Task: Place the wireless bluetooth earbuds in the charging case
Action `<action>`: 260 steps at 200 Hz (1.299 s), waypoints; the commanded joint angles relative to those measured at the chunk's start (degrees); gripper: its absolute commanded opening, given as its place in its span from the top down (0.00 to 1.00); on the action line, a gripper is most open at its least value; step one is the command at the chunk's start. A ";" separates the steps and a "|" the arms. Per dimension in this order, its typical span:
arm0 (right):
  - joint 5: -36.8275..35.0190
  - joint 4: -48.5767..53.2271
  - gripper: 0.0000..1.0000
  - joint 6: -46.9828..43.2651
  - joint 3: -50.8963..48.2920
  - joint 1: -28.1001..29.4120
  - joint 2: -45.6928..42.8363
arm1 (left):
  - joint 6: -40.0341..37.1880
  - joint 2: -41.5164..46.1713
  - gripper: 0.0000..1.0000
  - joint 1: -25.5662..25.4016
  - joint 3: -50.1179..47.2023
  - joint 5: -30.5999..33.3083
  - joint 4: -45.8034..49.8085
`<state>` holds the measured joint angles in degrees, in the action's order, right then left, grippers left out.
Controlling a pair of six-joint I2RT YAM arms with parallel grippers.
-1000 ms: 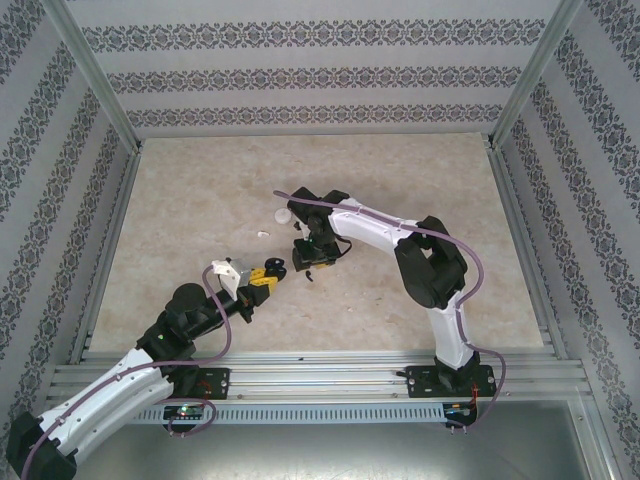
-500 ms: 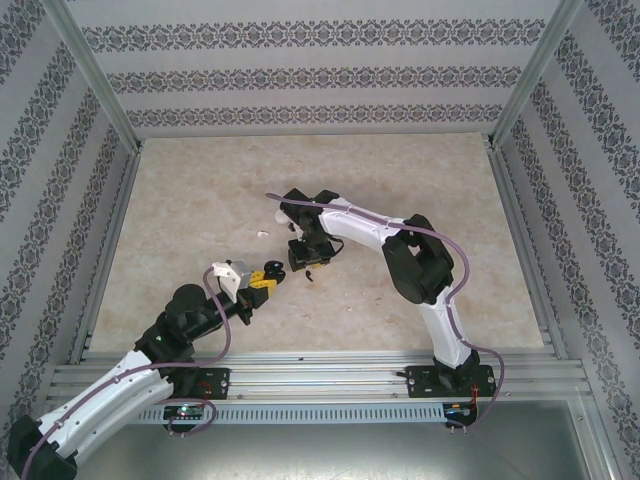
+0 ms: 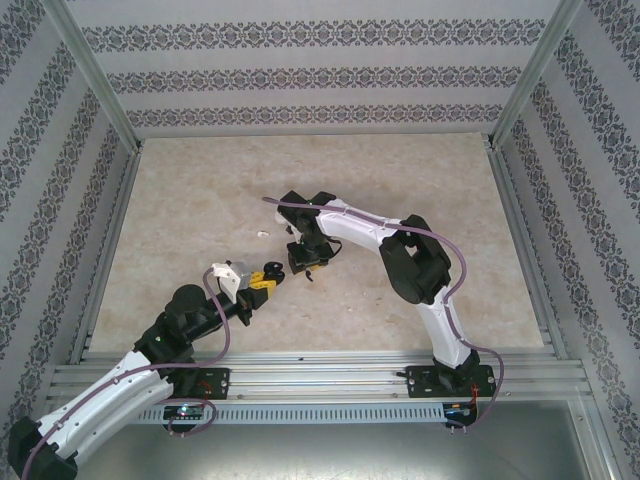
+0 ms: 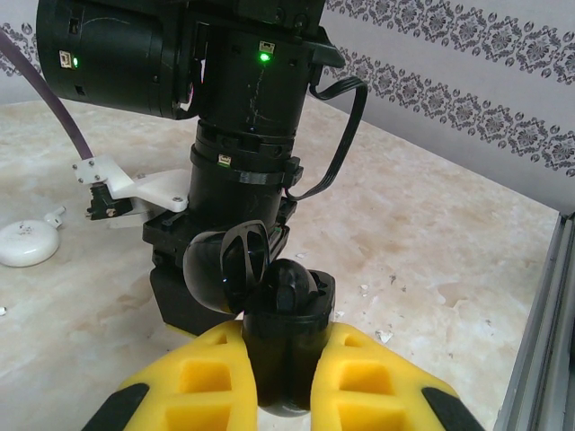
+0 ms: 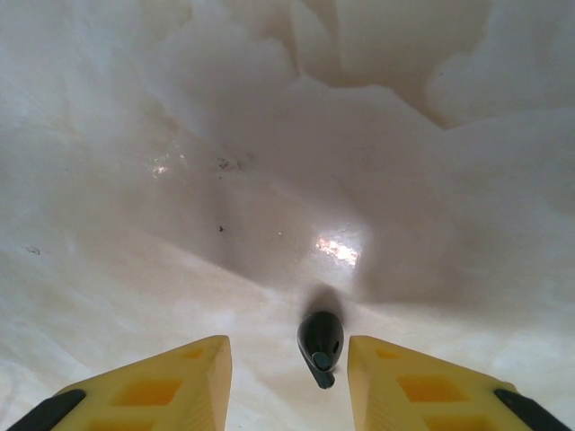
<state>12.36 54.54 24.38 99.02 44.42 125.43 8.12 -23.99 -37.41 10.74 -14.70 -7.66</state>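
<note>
My left gripper [image 4: 286, 395] is shut on the black charging case [image 4: 287, 350], which it holds upright well above the table. The case's lid [image 4: 220, 269] stands open, and one black earbud [image 4: 292, 287] sits in the case. A second black earbud [image 5: 321, 343] lies on the table between the yellow fingers of my right gripper [image 5: 289, 377], nearer the right finger [image 5: 413, 382] and touching neither. That gripper is open and points down. From above, the right gripper [image 3: 308, 263] stands just right of the left gripper [image 3: 268, 278].
A small white earbud [image 3: 264, 234] lies on the table left of the right arm. A round white puck [image 4: 25, 242] rests beyond the case on the left. The right arm's wrist [image 4: 243, 153] rises close behind the case. Metal rails [image 3: 300, 370] border the table's near edge.
The right arm has shifted a little to the left and now covers the white puck seen from above. The left arm has held still with the case.
</note>
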 commanded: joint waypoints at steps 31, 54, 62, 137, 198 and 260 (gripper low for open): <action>-0.97 1.62 0.64 -2.82 1.57 0.11 3.59 | -0.29 1.04 1.00 0.03 1.22 0.21 1.93; -0.61 1.62 0.67 -3.22 2.01 -0.03 4.27 | -0.13 1.60 1.00 0.05 1.21 0.52 2.35; -0.44 1.71 0.68 -3.32 2.04 -0.04 4.35 | -0.13 1.73 1.00 0.05 1.21 0.63 2.54; -0.12 0.98 0.79 -3.05 -1.11 -0.56 0.87 | 0.64 2.01 1.00 0.05 1.04 0.23 2.15; 2.53 -4.20 0.82 0.32 -7.15 -2.21 -7.37 | 3.08 1.84 1.00 0.05 0.06 -1.53 -1.19; -0.35 -8.20 0.85 3.23 -13.44 -2.85 -22.24 | 6.20 -3.61 1.00 0.04 -1.45 -3.59 -12.29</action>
<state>14.04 48.12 25.67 87.55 42.09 110.00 12.47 -25.10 -37.41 9.78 -16.51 -12.05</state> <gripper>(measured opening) 0.157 0.045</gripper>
